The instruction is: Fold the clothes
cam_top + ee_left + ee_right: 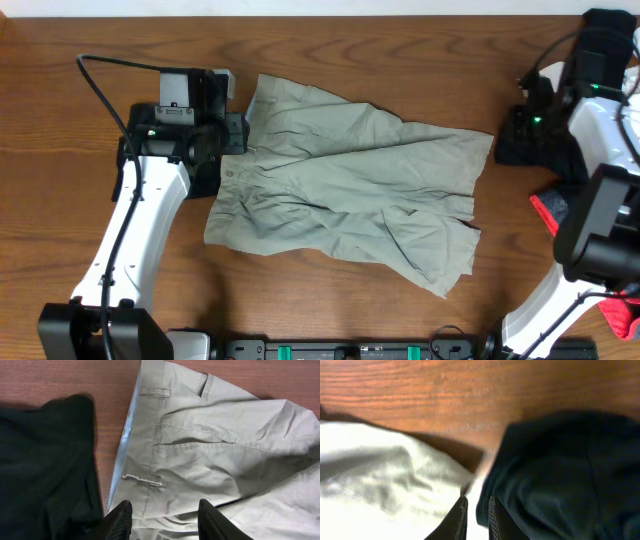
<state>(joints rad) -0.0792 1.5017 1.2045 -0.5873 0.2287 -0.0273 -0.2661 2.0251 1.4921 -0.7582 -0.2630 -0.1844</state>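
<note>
Closest to the left wrist lens, dark fingers (120, 521) of the left pincer (164, 505), parted and gripping nothing, poised over the waistband end of the khaki-green shorts (215, 445). Belt loops and pale blue lining running away from the lens, black cloth (45, 470) just beside on the surface (60, 380).

From the right wrist: right pincer (477, 502) all but clenched, with only a thin slit between the tips (cannot tell whether cloth is nipped), low over the meeting of the khaki-green shorts (375, 470) and a dark garment (565, 475).

From overhead: shorts spread mid-surface, long axis left to right, waistband at the left arm, two leg hems toward the right arm. Left pincer at the waistband's edge, clearly the nearer; right one well apart, off past the hems, near a coral-pink garment (548, 212). Likely next: the dark garment moved away to the right by the right pincer, the left staying still. No bin or basket in sight.
</note>
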